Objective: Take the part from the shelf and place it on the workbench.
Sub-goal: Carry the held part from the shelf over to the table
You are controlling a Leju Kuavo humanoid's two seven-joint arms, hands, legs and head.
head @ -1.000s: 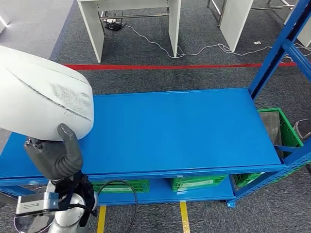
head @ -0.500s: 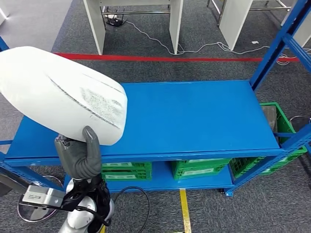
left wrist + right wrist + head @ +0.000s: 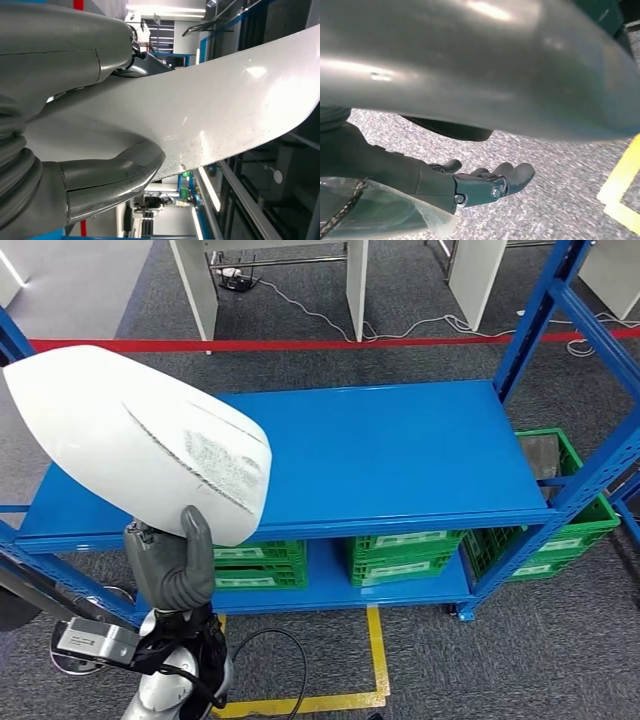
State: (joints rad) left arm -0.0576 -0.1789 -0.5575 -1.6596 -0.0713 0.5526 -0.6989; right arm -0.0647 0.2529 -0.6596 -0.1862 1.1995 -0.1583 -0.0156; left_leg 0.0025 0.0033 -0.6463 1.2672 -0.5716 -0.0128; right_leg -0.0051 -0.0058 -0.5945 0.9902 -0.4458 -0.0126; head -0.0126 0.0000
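The part (image 3: 143, 440) is a large white curved shell with a scuffed grey patch. My left hand (image 3: 170, 565) grips its lower edge from beneath and holds it up in front of the left end of the blue shelf (image 3: 392, 450). In the left wrist view the thumb (image 3: 109, 180) presses against the white part (image 3: 226, 100), with the other fingers on its opposite face. My right hand (image 3: 486, 182) hangs over the grey carpet with its fingers loosely extended and nothing in them.
The shelf's top board is bare. Green crates (image 3: 400, 555) stand on its lower level, and another one (image 3: 562, 530) stands at the right end. Blue uprights (image 3: 528, 330) rise at the right. White table legs (image 3: 192, 285), a red floor line (image 3: 302, 343) and yellow tape (image 3: 373, 660) mark the floor.
The whole view has shifted: the shelf now sits farther off and lower crates show. The white part stays in my left hand, raised and more to the right in the picture.
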